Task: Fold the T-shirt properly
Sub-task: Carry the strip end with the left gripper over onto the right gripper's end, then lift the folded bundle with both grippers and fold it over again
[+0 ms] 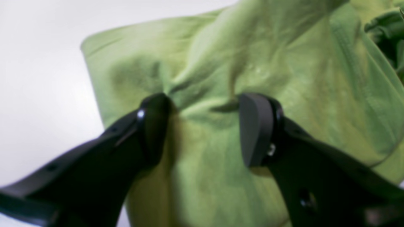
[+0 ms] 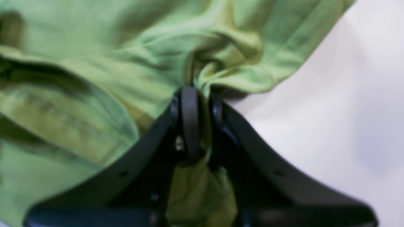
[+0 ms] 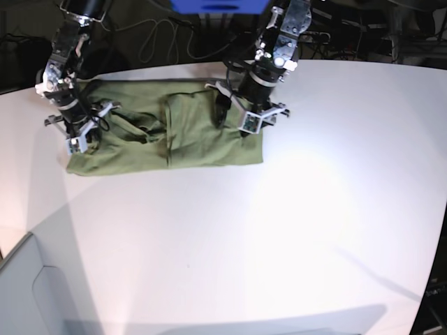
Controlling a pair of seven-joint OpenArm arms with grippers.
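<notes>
The sage-green T-shirt [image 3: 188, 136] lies flat on the white table [image 3: 314, 209] at the back left, with one part folded over along a vertical crease. My left gripper [image 1: 205, 123] is open, its two fingers spread and hovering over the wrinkled cloth [image 1: 284, 78] near the shirt's right edge; in the base view the left gripper [image 3: 242, 117] is over that edge. My right gripper [image 2: 202, 94] is shut on a bunched fold of the shirt [image 2: 126, 63] at its left end; in the base view the right gripper [image 3: 77, 136] is low over the cloth.
Cables [image 3: 154, 42] and a blue box [image 3: 216, 5] lie behind the table's far edge. A pale grey panel [image 3: 28, 293] shows at the lower left corner. The table's right and front stretch out white and bare.
</notes>
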